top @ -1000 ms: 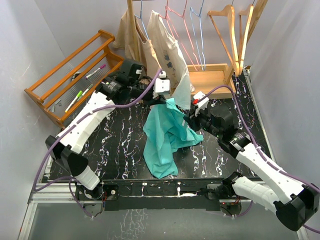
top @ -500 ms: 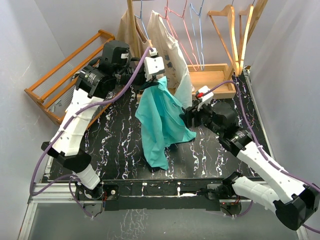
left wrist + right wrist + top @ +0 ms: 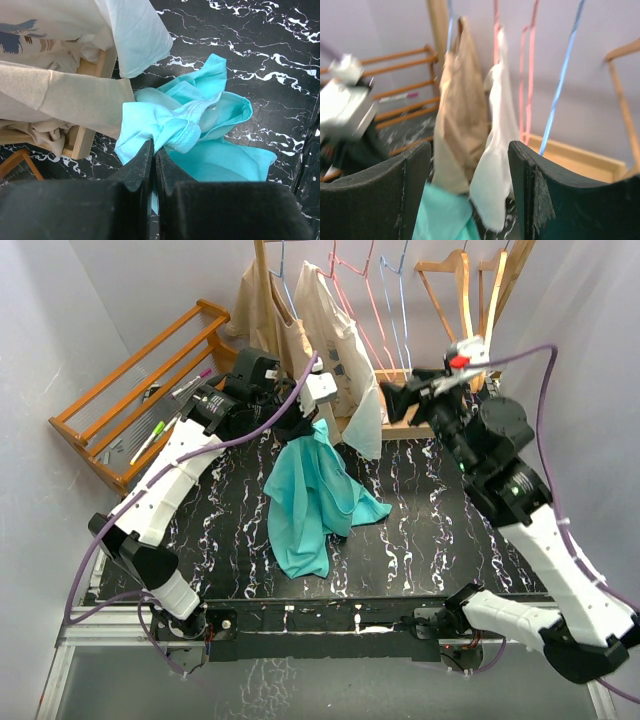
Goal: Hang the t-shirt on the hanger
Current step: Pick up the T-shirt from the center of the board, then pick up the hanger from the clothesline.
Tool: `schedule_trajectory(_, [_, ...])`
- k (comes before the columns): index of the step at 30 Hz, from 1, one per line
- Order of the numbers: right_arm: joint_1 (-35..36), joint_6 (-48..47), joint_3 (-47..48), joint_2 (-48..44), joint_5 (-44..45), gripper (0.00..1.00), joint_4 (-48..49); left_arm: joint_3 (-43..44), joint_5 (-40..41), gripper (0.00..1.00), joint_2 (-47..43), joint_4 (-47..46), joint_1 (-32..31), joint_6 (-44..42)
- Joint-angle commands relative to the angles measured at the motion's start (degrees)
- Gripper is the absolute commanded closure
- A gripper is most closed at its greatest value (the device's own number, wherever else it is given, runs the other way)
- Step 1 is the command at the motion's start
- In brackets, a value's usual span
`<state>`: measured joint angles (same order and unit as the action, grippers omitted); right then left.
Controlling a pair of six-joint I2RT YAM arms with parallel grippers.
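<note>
The teal t-shirt [image 3: 310, 500] hangs bunched from my left gripper [image 3: 316, 418], and its lower part rests on the black marbled table [image 3: 430, 530]. In the left wrist view the left gripper [image 3: 154, 150] is shut on a fold of the t-shirt [image 3: 200, 125]. My right gripper [image 3: 392, 402] is raised at the back right, open and holding nothing. In its own view the right gripper [image 3: 470, 165] faces the hanging clothes, with the t-shirt [image 3: 442, 215] low between the fingers. The wooden hanger [image 3: 455, 300] hangs at the back right, and the hanger [image 3: 619, 95] is at that view's right edge.
Beige shirts [image 3: 335, 330] hang behind the t-shirt, next to thin pink and blue wire hangers [image 3: 385, 300]. A wooden tray [image 3: 425, 390] sits under them. A slatted wooden rack [image 3: 130, 410] with markers stands at the left. Grey walls close both sides.
My right gripper let go of the t-shirt, opened, and rose up and back toward the hanging clothes. My left gripper lifted the t-shirt, then came down a little, still holding it.
</note>
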<state>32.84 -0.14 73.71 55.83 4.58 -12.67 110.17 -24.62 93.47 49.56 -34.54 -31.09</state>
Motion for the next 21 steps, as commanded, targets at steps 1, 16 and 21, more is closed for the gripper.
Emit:
schedule_trajectory(1, [-0.38, -5.11, 12.27, 9.83, 11.79, 0.34, 3.45, -2.02, -0.6, 1.0, -5.29, -3.94, 0.28, 3.15])
schedule_trajectory(16, [-20.14, -0.58, 45.24, 35.15, 5.26, 0.35, 0.96, -11.84, -4.02, 1.0, -11.2, -7.47, 0.27, 4.2])
schedule_trajectory(21, [-28.88, 4.92, 48.91, 37.73, -2.63, 0.36, -3.65, -15.4, -4.94, 1.0, -13.4, -8.45, 0.27, 3.85])
